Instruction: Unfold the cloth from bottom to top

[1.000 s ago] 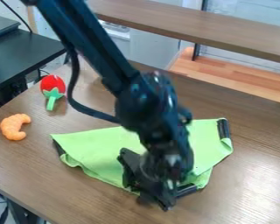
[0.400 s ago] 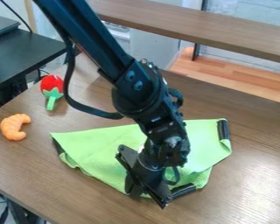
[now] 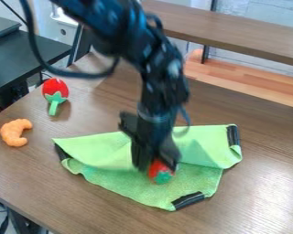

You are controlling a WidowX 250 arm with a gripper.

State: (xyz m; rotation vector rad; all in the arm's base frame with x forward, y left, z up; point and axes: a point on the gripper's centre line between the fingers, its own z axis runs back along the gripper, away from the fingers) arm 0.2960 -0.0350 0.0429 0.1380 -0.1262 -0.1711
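Black hand (image 3: 154,162) over the middle of a lime-green, black-cornered fabric cloth (image 3: 127,185), partly folded, spreading either side of it, small red-and-green toy (image 3: 162,174) just beneath, grip and opening too blurred to tell.

The cloth (image 3: 155,193) is plain lime green with black corner patches (image 3: 188,200).

green-stemmed red toy (image 3: 55,91), orange curved toy (image 3: 14,133), probably another red-green toy (image 3: 162,176)
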